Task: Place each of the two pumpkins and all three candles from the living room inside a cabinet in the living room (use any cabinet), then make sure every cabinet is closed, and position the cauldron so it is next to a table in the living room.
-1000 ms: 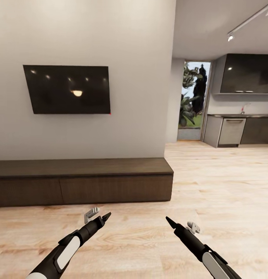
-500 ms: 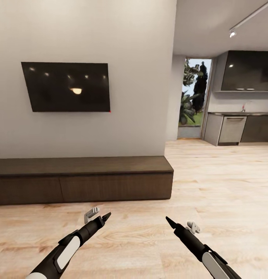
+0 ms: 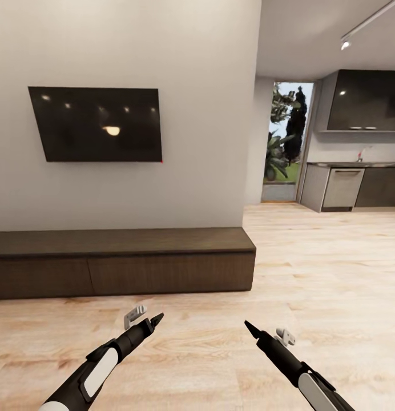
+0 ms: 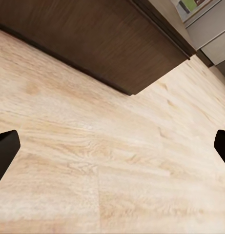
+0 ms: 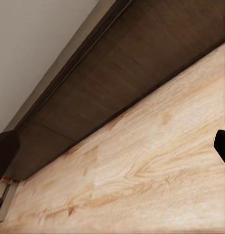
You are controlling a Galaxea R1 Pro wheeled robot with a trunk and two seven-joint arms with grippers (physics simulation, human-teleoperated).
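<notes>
While the head view takes in only part of the cabinet [image 3: 123,262] under the TV [image 3: 97,124], wrist views catch its drawer fronts. The left claw [image 4: 112,146] and right claw [image 5: 112,146] gape wide, empty.

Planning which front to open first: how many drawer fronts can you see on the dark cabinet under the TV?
2 show on the cabinet: one front toward its left end and one running to its right end. More may lie past the picture's left edge.

place: home living room, open to a kitchen
clues: wall TV [image 3: 97,124], low cabinet [image 3: 120,262], wood floor [image 3: 311,268], dishwasher [image 3: 340,188], garden doorway [image 3: 287,142]
</notes>
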